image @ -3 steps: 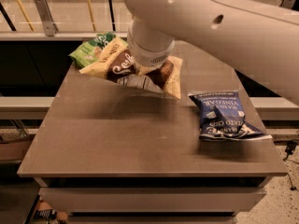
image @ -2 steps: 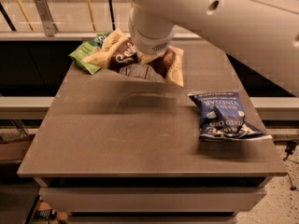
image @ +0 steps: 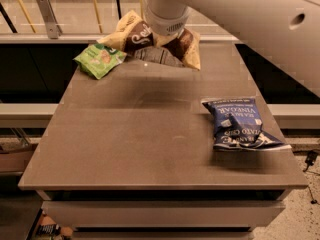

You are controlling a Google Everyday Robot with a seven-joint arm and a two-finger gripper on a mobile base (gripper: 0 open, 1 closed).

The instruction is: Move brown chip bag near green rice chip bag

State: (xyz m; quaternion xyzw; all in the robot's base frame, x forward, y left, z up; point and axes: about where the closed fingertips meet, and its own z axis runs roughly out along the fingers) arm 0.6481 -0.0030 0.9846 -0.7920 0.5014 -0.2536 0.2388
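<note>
Claw [image: 163, 36] at far edge of grey-brown worktop [image: 145, 139] – clamped on middle of large crinkled brown chip bag with cream-yellow edges [image: 134, 37], ends flaring up. Bag's left corner touching small light-green rice chip bag [image: 100, 60]. Dark blue chip bag [image: 238, 124] well apart – right side.

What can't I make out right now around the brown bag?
Camera view only.
The gripper: over the table's far edge, sunk in the brown bag; the wrist covers it.
Brown bag's underside: shadowed, so resting or lifted is unclear.
The green bag: right end behind the brown bag; touching or not, unclear.
The arm: cut off by the top edge.
</note>
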